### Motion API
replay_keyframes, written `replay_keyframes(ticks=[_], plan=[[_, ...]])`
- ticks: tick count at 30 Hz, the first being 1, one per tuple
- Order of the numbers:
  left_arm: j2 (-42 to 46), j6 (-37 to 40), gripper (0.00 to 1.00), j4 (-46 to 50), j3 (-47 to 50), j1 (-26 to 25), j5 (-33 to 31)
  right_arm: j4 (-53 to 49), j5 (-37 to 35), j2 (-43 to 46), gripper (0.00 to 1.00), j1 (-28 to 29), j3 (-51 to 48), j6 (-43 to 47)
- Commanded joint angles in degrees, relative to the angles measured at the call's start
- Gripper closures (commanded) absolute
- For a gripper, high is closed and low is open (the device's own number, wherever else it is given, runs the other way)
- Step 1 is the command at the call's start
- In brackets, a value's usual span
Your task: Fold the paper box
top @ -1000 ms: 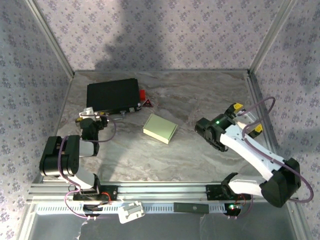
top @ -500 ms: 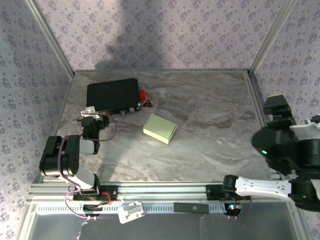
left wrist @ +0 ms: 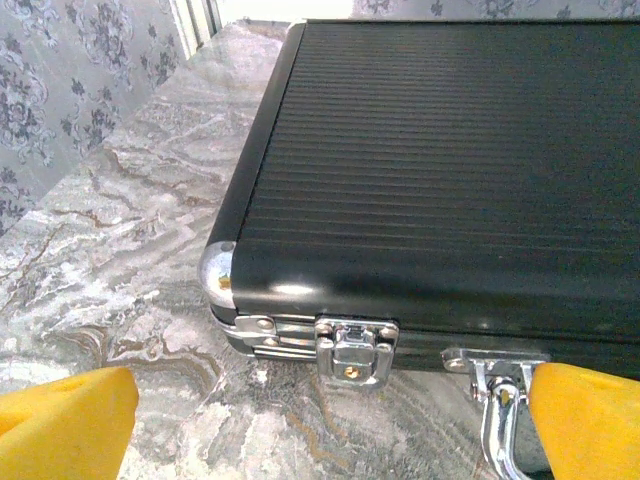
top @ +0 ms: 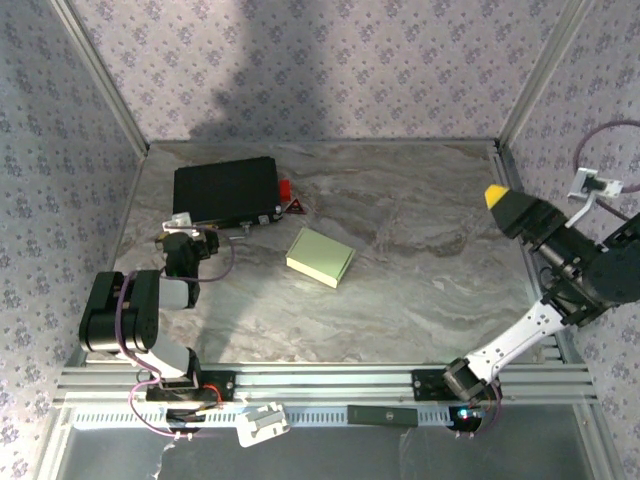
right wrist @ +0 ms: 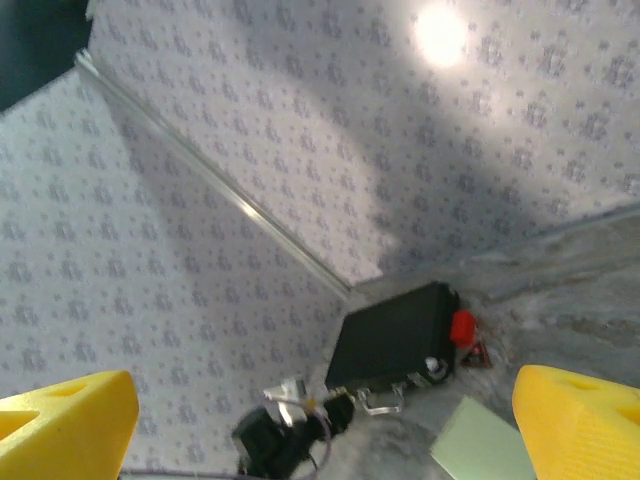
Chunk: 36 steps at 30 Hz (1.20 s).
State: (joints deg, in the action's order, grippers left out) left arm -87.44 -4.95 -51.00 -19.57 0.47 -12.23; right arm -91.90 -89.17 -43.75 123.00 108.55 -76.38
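On my left, the left gripper (top: 183, 238) sits low over the table (top: 420, 250), nosed up to the near edge of the case (top: 225, 192). On the left wrist feed, its 2 yellow fingers (left wrist: 65, 415) sit in the bottom corners, spread wide and released, with nothing between them. The case's ribbed black lid fills most of that feed. Along its front edge I can see a chrome corner, a latch (left wrist: 355, 350) and a metal handle (left wrist: 495, 400) just beside the right-hand finger.

At the case's right end there is a small red item (top: 285, 189); I cannot tell what it is.

Further right and nearer to me, the paper box (top: 320, 257) lies flat on the marble. It is a closed pale green rectangle turned at an angle, apart from the case and touched by neither gripper.

At the far right, the right gripper (top: 497, 197) is raised off the table above its right edge and aimed back toward the left. On the right wrist feed its 2 yellow fingers (right wrist: 70, 425) are spread wide and hold nothing. Between them I can see the case, the left arm (right wrist: 290, 425) and a corner of the box at the bottom edge.
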Motion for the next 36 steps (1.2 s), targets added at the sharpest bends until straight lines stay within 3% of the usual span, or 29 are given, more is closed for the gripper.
replay_keyframes(ticks=[1,9,13,18,21,22,23,24,25,26,28,30,32,33,34,35,36], plan=[[-0.4,1.8,0.00,2.0,-2.9,-1.4,-1.1,-10.6,-8.3,-8.4,0.02,-1.7,5.6,4.1],[-0.5,1.8,0.00,2.1,-3.0,-1.4,-0.6,-8.8,-8.2,-12.5,0.02,-4.7,7.8,6.1],[-0.5,1.9,0.00,2.1,-3.0,-1.4,-0.6,-10.5,-8.3,-14.1,0.02,-6.7,8.2,2.5],[-0.5,1.9,0.00,2.1,-3.0,-1.3,-0.6,-9.2,-8.1,-12.6,0.02,-8.7,4.0,2.0],[-0.5,1.8,0.00,2.2,-3.0,-1.4,-0.6,-5.7,-7.8,-10.6,0.02,-14.1,-2.3,1.8],[-0.5,1.9,0.00,2.1,-3.0,-1.3,-0.6,-1.1,-6.3,-9.1,0.02,-18.7,-5.7,3.0],[-0.5,1.9,0.00,2.1,-3.0,-1.3,-0.6,11.6,-1.4,-6.1,0.02,-26.1,-11.5,12.2],[-0.5,1.9,0.00,2.2,-3.0,-1.3,-0.6,31.1,7.2,-2.4,0.02,-35.0,-19.2,32.2],[-0.5,1.8,0.00,2.1,-3.0,-1.3,-0.6,52.9,21.4,0.9,0.02,-44.3,-27.6,51.2],[-0.5,1.9,0.00,2.2,-3.0,-1.4,-0.6,66.0,32.7,3.4,0.02,-51.0,-34.7,56.4],[-0.4,1.9,0.00,2.3,-3.0,-1.4,-0.5,71.3,39.4,0.7,0.02,-55.9,-36.5,57.2],[-0.5,1.9,0.00,2.2,-3.0,-1.4,-0.5,61.3,42.7,-4.9,0.01,-60.9,-27.2,56.5],[-0.5,1.9,0.00,2.2,-3.0,-1.4,-0.4,57.8,57.0,-8.7,0.01,-74.2,-22.8,55.6],[-0.5,1.8,0.00,2.2,-3.0,-1.4,-0.4,59.8,65.0,-9.4,0.01,-82.2,-23.9,56.5],[-0.5,1.8,0.00,2.2,-3.0,-1.4,-0.4,60.9,69.8,-9.9,0.01,-86.7,-26.2,57.2],[-0.5,1.8,0.00,2.2,-3.0,-1.3,-0.4,61.5,69.7,-10.8,0.01,-88.4,-28.7,59.4],[-0.5,1.9,0.00,2.2,-3.0,-1.3,-0.3,63.2,64.5,-12.1,0.01,-88.4,-31.3,64.0]])
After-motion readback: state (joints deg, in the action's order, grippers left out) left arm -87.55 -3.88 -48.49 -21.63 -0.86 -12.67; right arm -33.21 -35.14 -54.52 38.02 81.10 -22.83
